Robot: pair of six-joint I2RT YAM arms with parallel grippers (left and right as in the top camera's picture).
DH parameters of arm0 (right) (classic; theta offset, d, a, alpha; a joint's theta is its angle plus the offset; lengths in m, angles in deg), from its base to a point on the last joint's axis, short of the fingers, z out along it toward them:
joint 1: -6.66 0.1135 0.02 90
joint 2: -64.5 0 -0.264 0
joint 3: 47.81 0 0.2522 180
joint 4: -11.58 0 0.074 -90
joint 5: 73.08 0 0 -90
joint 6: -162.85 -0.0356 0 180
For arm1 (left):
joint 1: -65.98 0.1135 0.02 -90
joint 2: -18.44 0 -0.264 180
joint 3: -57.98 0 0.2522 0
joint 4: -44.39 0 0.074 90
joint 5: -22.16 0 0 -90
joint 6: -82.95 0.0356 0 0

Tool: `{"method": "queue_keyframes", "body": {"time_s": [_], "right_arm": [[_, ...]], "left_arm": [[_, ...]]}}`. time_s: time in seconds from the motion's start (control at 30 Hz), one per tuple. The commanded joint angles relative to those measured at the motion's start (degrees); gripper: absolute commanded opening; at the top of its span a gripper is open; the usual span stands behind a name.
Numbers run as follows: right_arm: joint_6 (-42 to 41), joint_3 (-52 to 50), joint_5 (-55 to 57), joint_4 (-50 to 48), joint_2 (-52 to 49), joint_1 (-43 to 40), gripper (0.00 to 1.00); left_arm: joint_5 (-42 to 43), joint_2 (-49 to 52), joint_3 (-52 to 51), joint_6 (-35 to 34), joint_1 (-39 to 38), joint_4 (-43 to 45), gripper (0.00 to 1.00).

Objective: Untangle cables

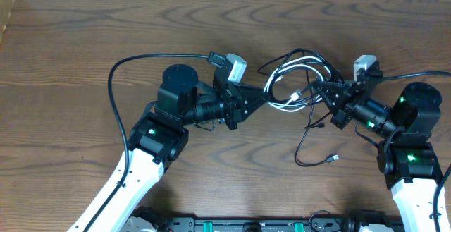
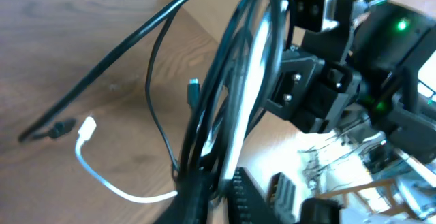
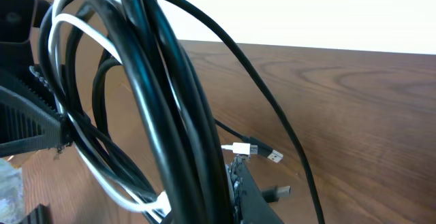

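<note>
Tangled bundle of thin black and white cables (image 1: 294,64) spans table centre. Left gripper (image 1: 266,99) pinched shut on it at 9 o'clock, right gripper (image 1: 319,91) likewise at 3, probably to spread the loops. Black plug end (image 1: 333,159) trails toward 5.

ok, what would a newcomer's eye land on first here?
The cable tangle, black loops with a white cord threaded through, sits between the two arms toward the far middle of the table. The left claw and right claw are both shut on it from opposite sides. One loose black cord trails toward the near edge in front of the right arm and ends in a small plug.
</note>
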Motion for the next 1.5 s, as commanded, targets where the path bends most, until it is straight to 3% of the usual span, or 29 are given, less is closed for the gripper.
{"method": "queue_keyframes", "body": {"time_s": [0.0,0.57,0.93,1.47], "right_arm": [[-0.85,0.87,-0.50,-0.17,-0.02,0.59,0.01],[-0.83,0.87,0.15,0.02,-0.02,0.52,0.01],[-0.83,0.87,2.95,-0.46,-0.02,0.44,0.01],[-0.83,0.87,2.93,-0.42,-0.02,0.44,0.01]], "left_arm": [[-0.31,0.98,-0.11,0.20,-0.24,0.24,0.08],[-3.39,1.27,-0.11,1.09,0.33,-0.92,0.08],[-3.37,1.27,-0.11,1.07,7.80,-9.38,0.08],[-3.37,1.27,-0.11,1.07,8.57,-9.49,0.08]]}}
